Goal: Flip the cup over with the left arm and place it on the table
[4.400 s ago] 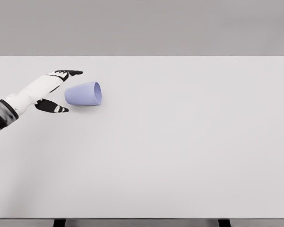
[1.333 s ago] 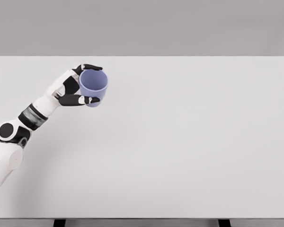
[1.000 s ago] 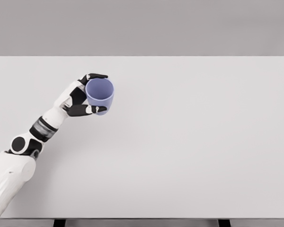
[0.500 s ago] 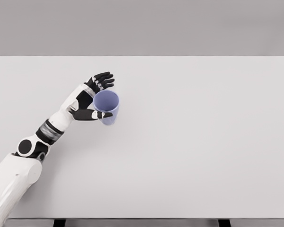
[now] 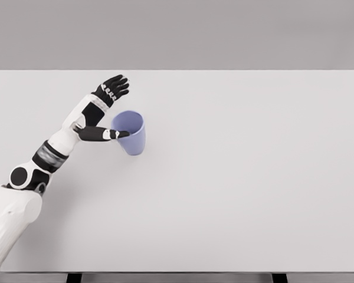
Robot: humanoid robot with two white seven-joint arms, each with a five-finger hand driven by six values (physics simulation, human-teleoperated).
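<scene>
Release stage of the flip-and-place task. Left hand (image 5: pixel 100 112), far left on the table (image 5: pixel 253 194), is spread open and grips nothing: the four fingers (image 5: pixel 115 86) reach up toward the far edge, clear of the cup (image 5: pixel 130 132), while the thumb (image 5: pixel 103 134) points right, its tip at or just over the cup's near-left rim; whether it touches cannot be told. The cup stands mouth up just right of the palm, narrow base on the table, body seeming to lean slightly. The white forearm runs from the hand down to the near-left corner. The right arm is not in view.

By this evidence the flip and the placement appear done, and only the retreat remains. The next move calls for drawing the thumb away to the left or lifting it clear of the rim, without dragging or tipping the cup, whose narrow base probably makes it easy to upset.
</scene>
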